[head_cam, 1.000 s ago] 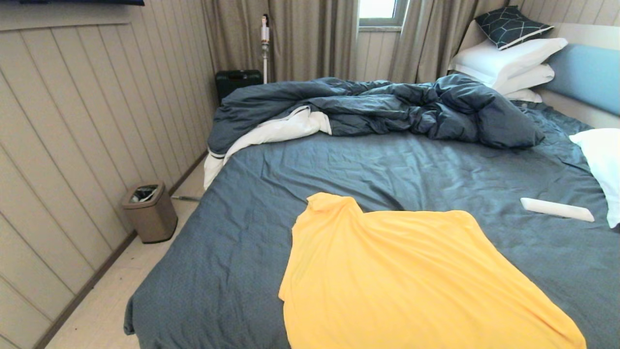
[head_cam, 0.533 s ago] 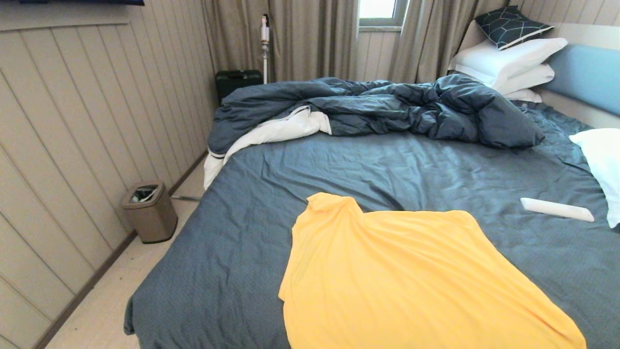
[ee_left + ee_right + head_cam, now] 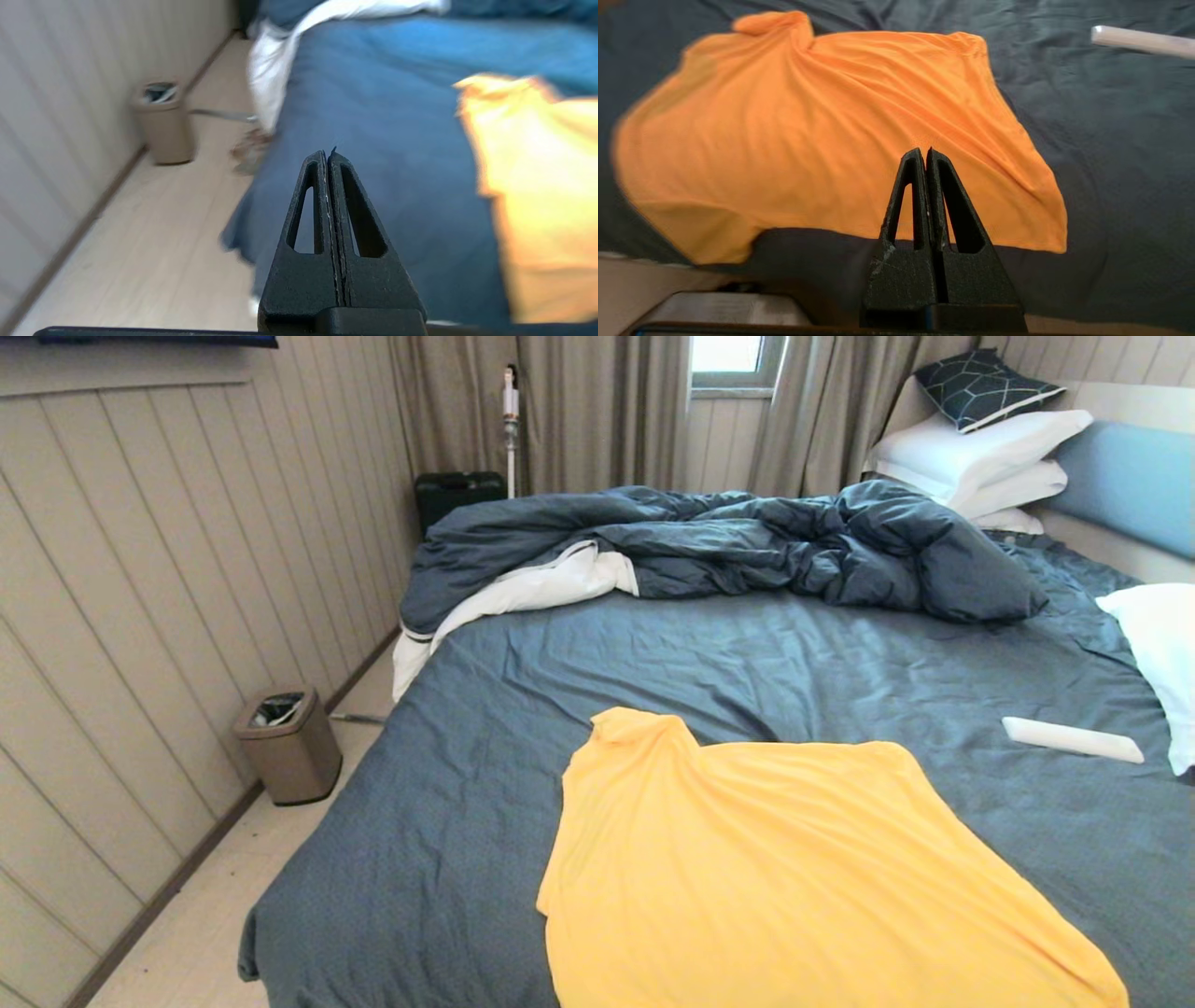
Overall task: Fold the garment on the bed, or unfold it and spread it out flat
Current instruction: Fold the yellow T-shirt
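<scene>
Neither of my arms reaches into the head view; I see them only from the wrists. My left gripper (image 3: pixel 327 156) hangs over the near left edge of the bed (image 3: pixel 747 653), jaws clenched on nothing, the picture behind it smeared, so the floor and the small bin (image 3: pixel 289 744) by the panelled wall are hard to make out. My right gripper (image 3: pixel 923 155) hovers above the near edge of the bed, jaws likewise pressed together and empty. The garment (image 3: pixel 775 868) lies on the near part of the slate-blue sheet, a thin, soft yellow-orange shirt spread fairly flat with shallow ripples; its lower hem is cut off by the bottom of the head view, and one bunched corner pokes up at its far left. Beyond it the dark duvet (image 3: pixel 747 546) is rumpled in a heap, its white underside showing. A pale flat bar (image 3: pixel 1074 739) lies to the right, near a pillow (image 3: pixel 1158 663) that is cut off by the edge.
</scene>
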